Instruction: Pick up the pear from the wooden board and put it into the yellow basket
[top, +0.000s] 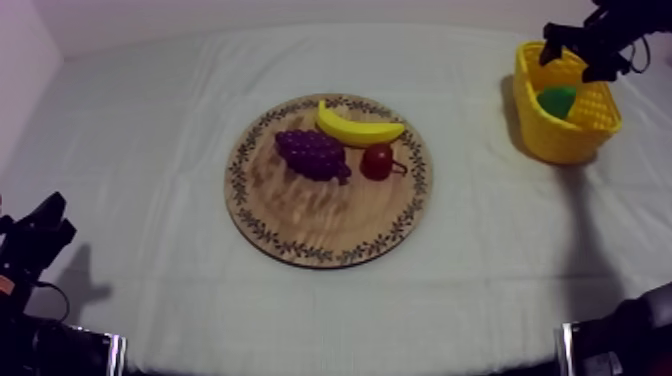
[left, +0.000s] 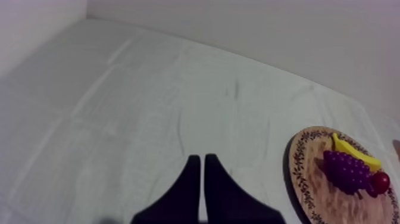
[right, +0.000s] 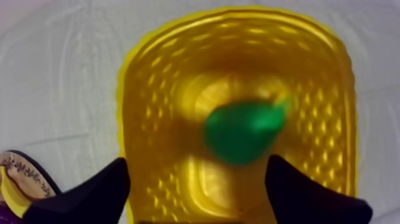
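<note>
Green pear (top: 557, 100) in yellow basket (top: 560, 142); right arm (top: 622, 22) above, jaws spread.

The cloth (top: 150, 150) is matt grey-white fabric, softly creased. The board (top: 300, 215) is pale wood with visible grain and a dull finish. The basket (top: 560, 140) looks like moulded plastic, its lattice wall faintly shiny. The pear (top: 557, 100) is smooth. The banana (top: 355, 130) and small red fruit (top: 377, 161) gleam like plastic, while the grapes (top: 312, 153) are bumpy and duller. The left gripper (left: 202, 159) is matt black.
</note>
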